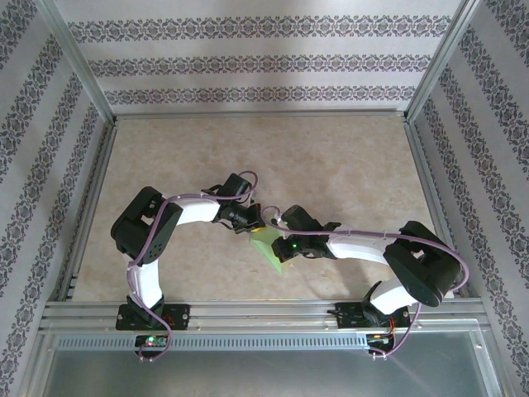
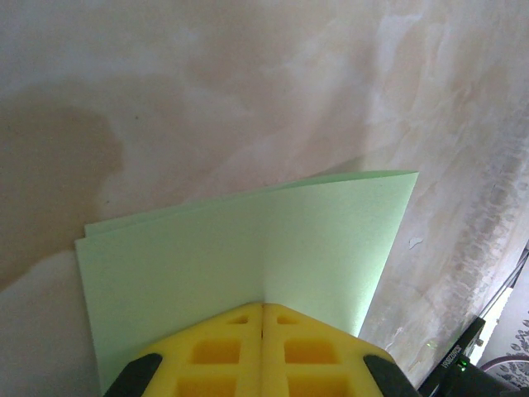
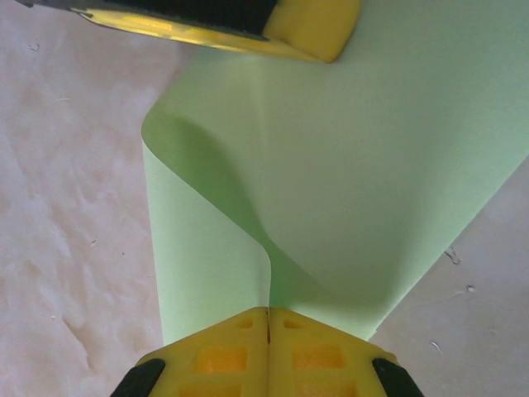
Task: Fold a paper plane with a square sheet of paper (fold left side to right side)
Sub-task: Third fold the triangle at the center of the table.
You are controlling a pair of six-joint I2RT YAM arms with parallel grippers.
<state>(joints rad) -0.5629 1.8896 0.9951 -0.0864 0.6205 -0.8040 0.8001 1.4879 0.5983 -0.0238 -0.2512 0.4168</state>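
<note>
A beige table top (image 1: 331, 165) with cloudy marks is lying flat in the middle. Striped walls (image 1: 264, 62) with dark flower bands are standing around it on three sides. Shiny metal bars (image 1: 78, 62) are running up the corners. A metal rail (image 1: 264, 313) is lying along the near edge, and a strip with little holes (image 1: 264, 341) is sitting just below it. A tiny white crumb (image 2: 415, 242) is lying on the table.

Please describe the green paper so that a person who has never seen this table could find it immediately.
Look at the beige table, toward its front edge, where the two white arms meet. There the square sheet of paper is bent over on itself, pinched by the left hand and the right hand. It is the only light green thing there.
</note>
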